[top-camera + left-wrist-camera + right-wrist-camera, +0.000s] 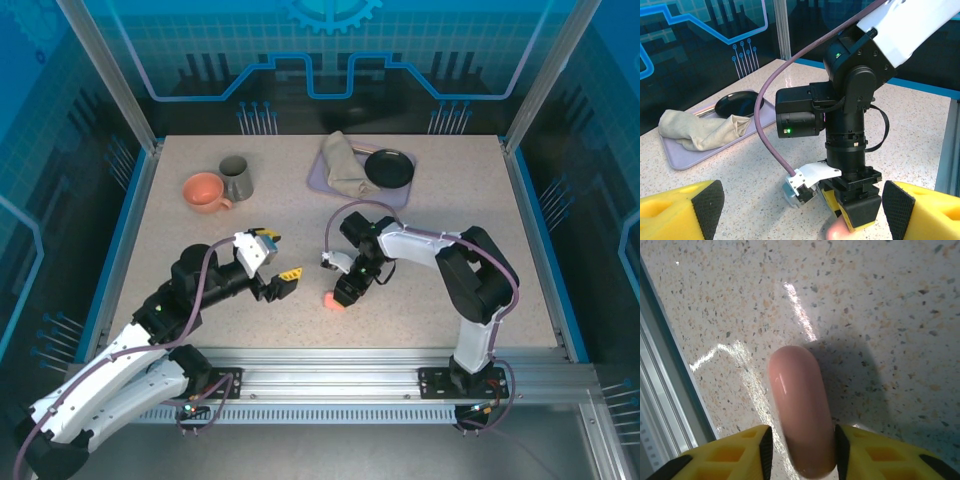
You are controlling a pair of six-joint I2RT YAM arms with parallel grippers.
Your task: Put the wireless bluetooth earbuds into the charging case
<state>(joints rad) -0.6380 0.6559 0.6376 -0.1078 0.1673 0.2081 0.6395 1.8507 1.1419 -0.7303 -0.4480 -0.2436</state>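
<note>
Salmon-pink case (800,405) between right end effector (802,436) jaws, long axis parallel to them; grip unclear.

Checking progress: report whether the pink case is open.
Looks shut: pink case is a smooth pebble, no raised lid, flanked by the right claw.

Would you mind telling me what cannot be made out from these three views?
1. Inside of the salmon-pink case: right wrist view, its smooth shell hides any contents.
2. Whether the right gripper squeezes the case or merely flanks it: right wrist view, the bottom edge cuts off the contact.
3. Surface of the tray under the beige cloth: left wrist view, the cloth covers it.
</note>
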